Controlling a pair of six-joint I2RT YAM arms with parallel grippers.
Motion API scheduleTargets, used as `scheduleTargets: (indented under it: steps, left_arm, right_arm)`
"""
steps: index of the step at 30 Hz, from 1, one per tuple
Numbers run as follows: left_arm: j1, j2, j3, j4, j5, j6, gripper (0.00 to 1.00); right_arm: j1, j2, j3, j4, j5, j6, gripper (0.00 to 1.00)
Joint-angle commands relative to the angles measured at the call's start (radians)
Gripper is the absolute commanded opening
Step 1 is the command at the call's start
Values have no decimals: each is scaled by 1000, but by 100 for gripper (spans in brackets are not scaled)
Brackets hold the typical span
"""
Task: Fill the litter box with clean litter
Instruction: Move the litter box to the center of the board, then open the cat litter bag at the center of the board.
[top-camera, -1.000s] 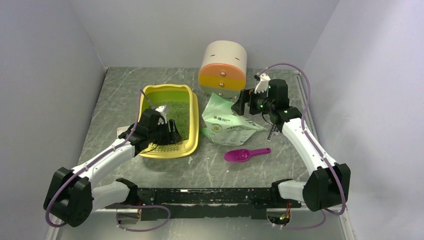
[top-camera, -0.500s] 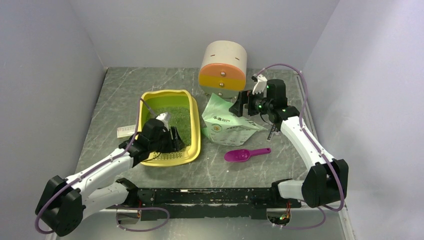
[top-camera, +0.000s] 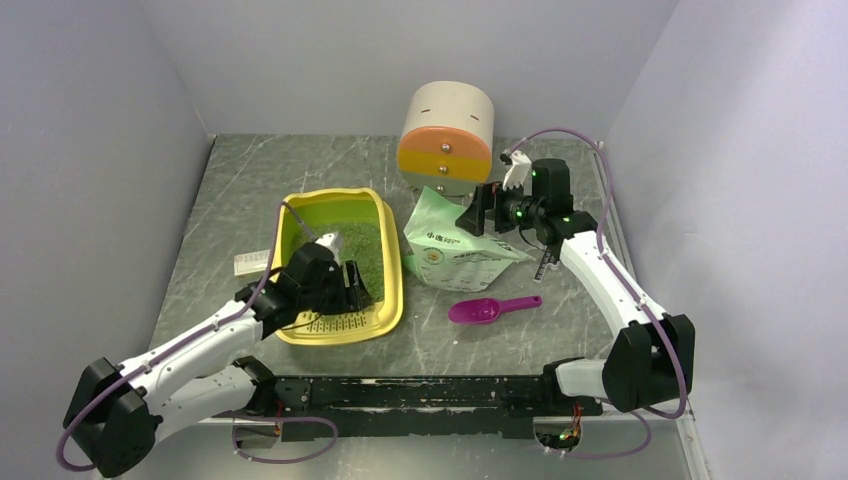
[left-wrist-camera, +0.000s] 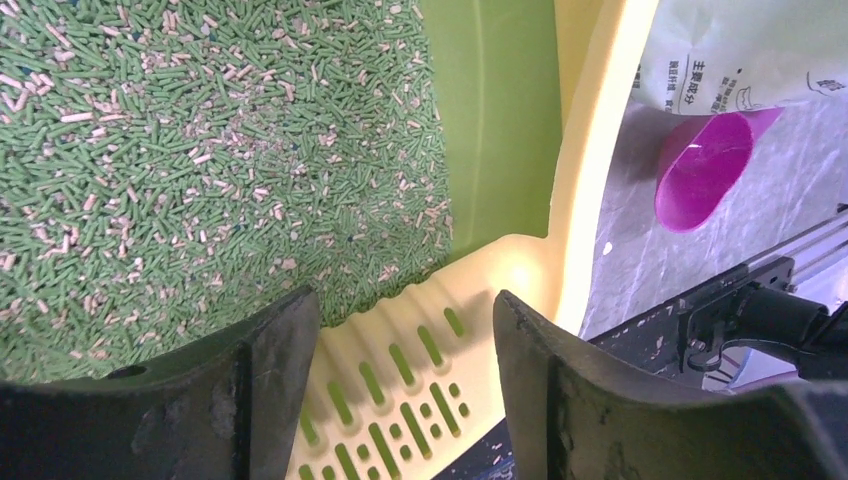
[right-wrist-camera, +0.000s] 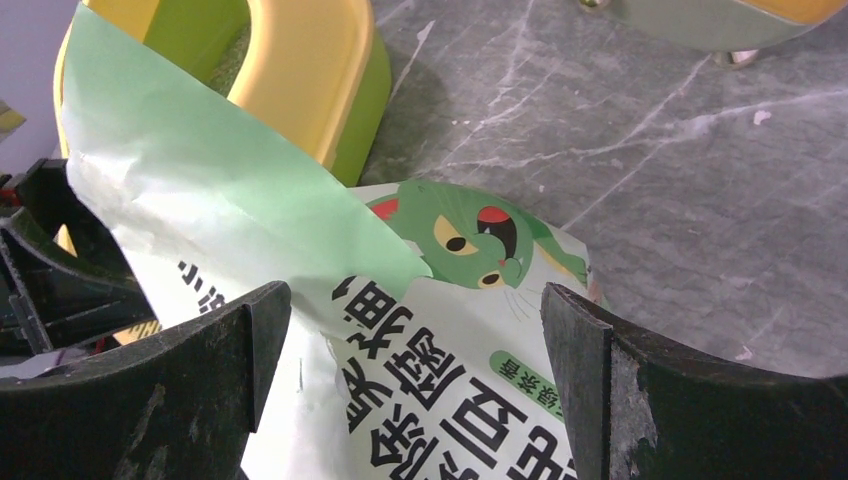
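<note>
Litter box (top-camera: 394, 270) corner (under left arm (top-camera: 200, 343)) hidden

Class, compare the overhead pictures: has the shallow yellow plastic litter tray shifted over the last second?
Yes. The yellow litter tray has slid toward the arm bases, away from the round beige-orange drawer cabinet, which stayed put.

The litter box (top-camera: 395, 285) has a bright yellow rim and a greener yellow inside; its grille (left-wrist-camera: 420, 370) is pale yellow with green showing through the slots. The clean litter (left-wrist-camera: 200, 150) is green, flecked with pale beige. At three o'clock of the box, the bag (right-wrist-camera: 470, 235) is pale green and white, printed with black characters and a green cat face with yellow eyes. The scoop (top-camera: 487, 309), at five o'clock of the bag, is magenta. The cabinet (top-camera: 447, 135), at twelve o'clock, is beige with orange and yellow bands. The table (top-camera: 250, 180) is dark grey, veined white.
</note>
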Motion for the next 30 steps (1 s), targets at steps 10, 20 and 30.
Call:
scheduleTargets:
  steps: [10,20,30]
  left_arm:
    - [44,223,457,-152,-9,267,80]
    - [205,453,734,124,570,436,80]
    - [205,626,828,233,931,537,77]
  right_arm:
    - [2,-16,15,-1,-124,-31,100]
    - [1,-65,27,-64,-23,-56,100]
    - [0,-85,16,-75,-59,-51,100]
